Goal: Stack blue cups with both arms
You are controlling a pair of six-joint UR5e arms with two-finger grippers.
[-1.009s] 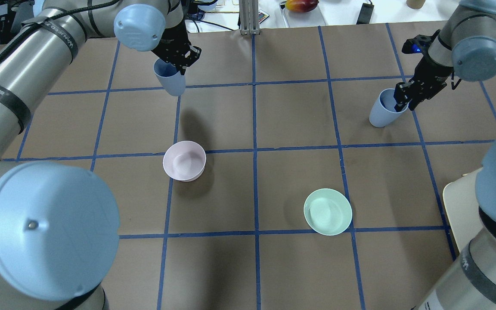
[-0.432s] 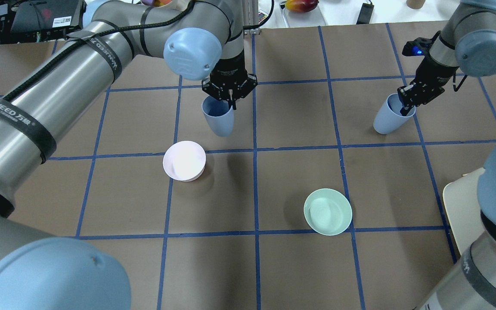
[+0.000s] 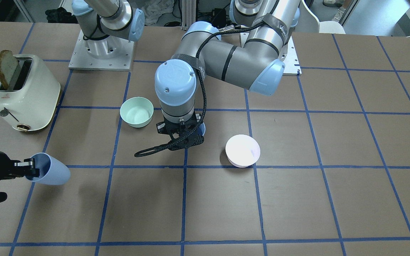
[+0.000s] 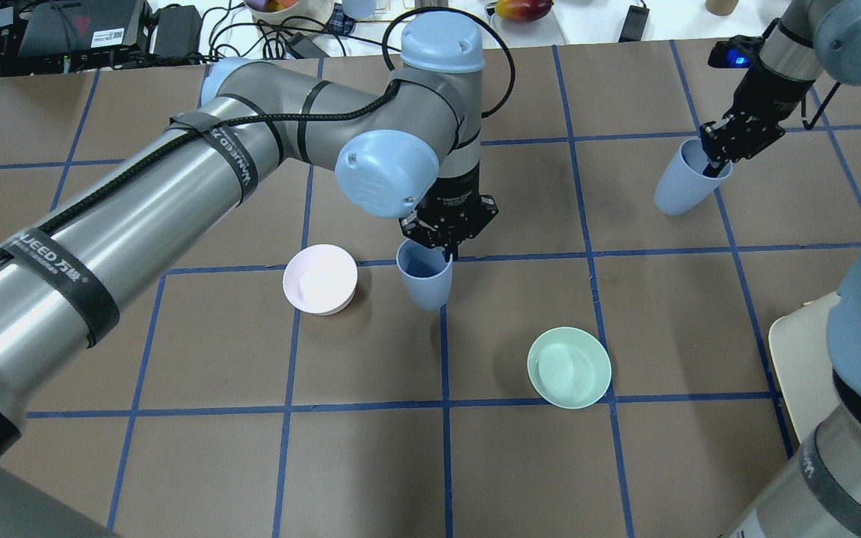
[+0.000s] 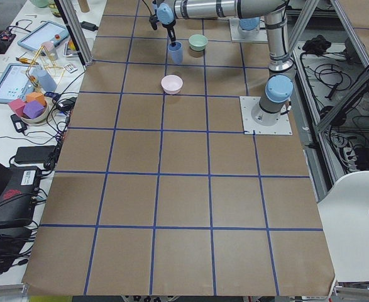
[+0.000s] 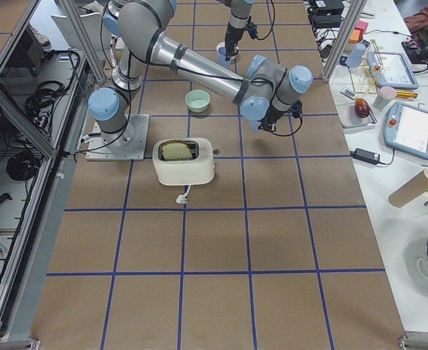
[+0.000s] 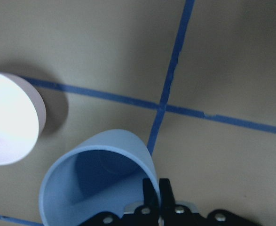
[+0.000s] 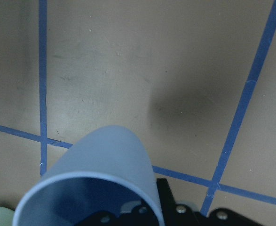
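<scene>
Midway across the table [image 4: 520, 463], your left gripper [image 4: 448, 252] pinches one blue cup [image 4: 424, 285] by its rim; toward the far right corner, the right gripper [image 4: 714, 164] pinches the other cup [image 4: 679, 188], tilted. Either rim-hold may slip during nesting.

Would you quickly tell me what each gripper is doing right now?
Left gripper: shut on the rim of the middle blue cup.
Right gripper: shut on the rim of the outer blue cup.
</scene>
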